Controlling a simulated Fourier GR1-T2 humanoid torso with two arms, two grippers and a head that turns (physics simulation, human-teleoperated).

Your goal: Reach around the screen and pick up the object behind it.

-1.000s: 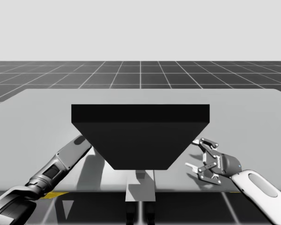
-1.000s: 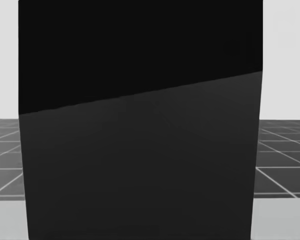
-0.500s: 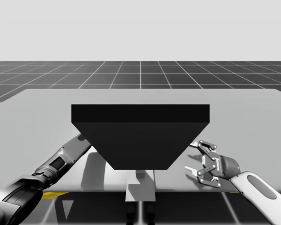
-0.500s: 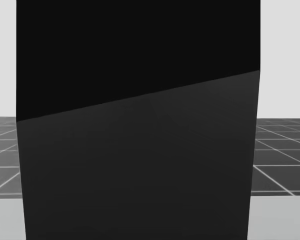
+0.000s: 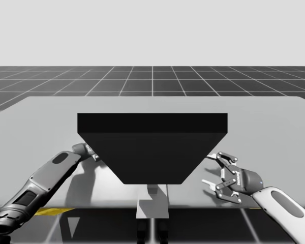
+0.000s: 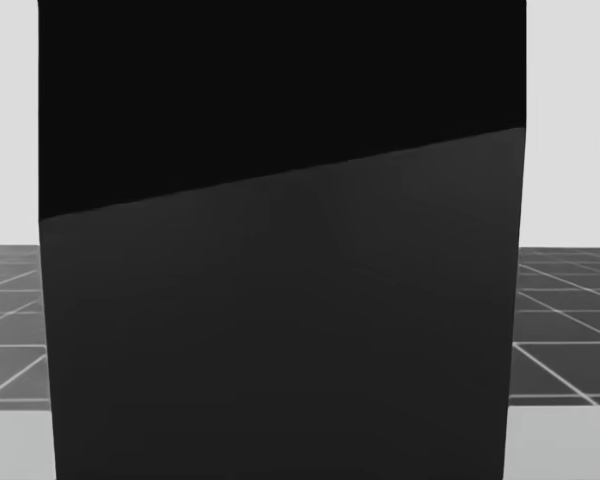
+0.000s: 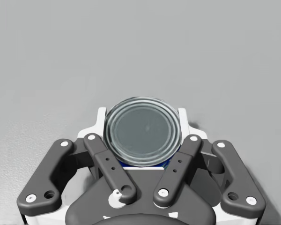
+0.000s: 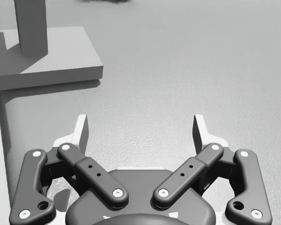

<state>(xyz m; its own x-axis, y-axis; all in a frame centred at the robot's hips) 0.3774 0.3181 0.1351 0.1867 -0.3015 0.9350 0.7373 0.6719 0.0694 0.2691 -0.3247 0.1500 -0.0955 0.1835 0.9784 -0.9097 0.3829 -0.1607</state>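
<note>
A black screen (image 5: 152, 145) stands mid-table on a grey stand and spreads across the head view (image 6: 280, 300). In the left wrist view, a round can (image 7: 143, 133) with a silver lid and a blue side sits between the white fingers (image 7: 100, 118) of my left gripper (image 7: 141, 119), which is shut on it. From above, my left arm (image 5: 51, 175) reaches to the screen's left edge, where the hand is partly hidden. My right gripper (image 5: 209, 169) hovers open to the right of the screen, with nothing between its fingers (image 8: 80, 131).
The grey table (image 5: 264, 127) stretches wide behind and beside the screen. The screen's grey base (image 5: 152, 202) sits at the front edge; in the right wrist view this base (image 8: 47, 61) and its post (image 8: 32, 23) lie ahead of the gripper, to one side.
My left forearm has swung up and outward while its hand has come partly out from behind the screen's left edge. The right gripper has drifted slightly toward the front edge. My head has turned a little.
</note>
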